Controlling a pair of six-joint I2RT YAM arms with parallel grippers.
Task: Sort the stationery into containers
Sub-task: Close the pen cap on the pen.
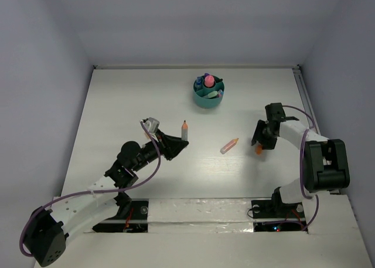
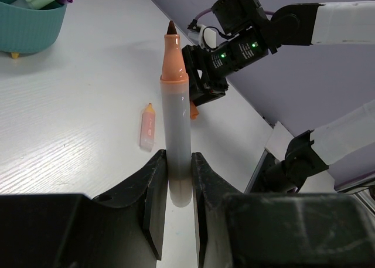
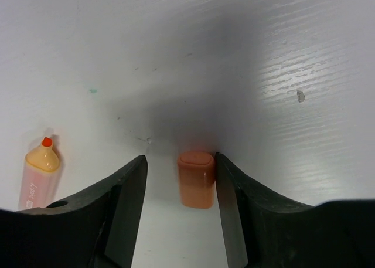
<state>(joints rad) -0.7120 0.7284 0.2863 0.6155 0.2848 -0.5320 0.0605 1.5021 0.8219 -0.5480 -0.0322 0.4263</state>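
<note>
Gripping an uncapped marker [image 1: 184, 130], the L gripper [image 1: 177, 140] has both fingers [image 2: 153, 192] clenched on the lower barrel. In the L wrist view the marker [image 2: 176, 133] stands straight up out of the jaws: grey body, orange nose, dark tip at 12 o'clock.

Top view: the marker sits at approx 7 o'clock from the teal organiser [image 1: 208, 95], well apart from it. The organiser is on the far half of the white table [image 1: 129, 104], w/ several pens [image 1: 206, 80] already in it, pink, purple, green and blue showing. Can't tell which compartments.

A pale orange highlighter [image 1: 229, 145] lies flat on the table at approx 5 o'clock from the organiser, between the two grippers and touching neither. Its orange tip points toward 2 o'clock.

The R gripper [image 1: 259, 140] is at approx 3 o'clock from the highlighter, pointing down at the table. R wrist view: the jaws are spread, not clamped. A small orange cap [image 3: 197, 179] sits between the fingers [image 3: 126, 203], up against the 3 o'clock finger w/ a clear gap on the 9 o'clock side. Can't tell if the cap rests on the table or is lifted. In the same view the highlighter [image 3: 38, 174] is off at 9 o'clock, near but apart from the cap.
</note>
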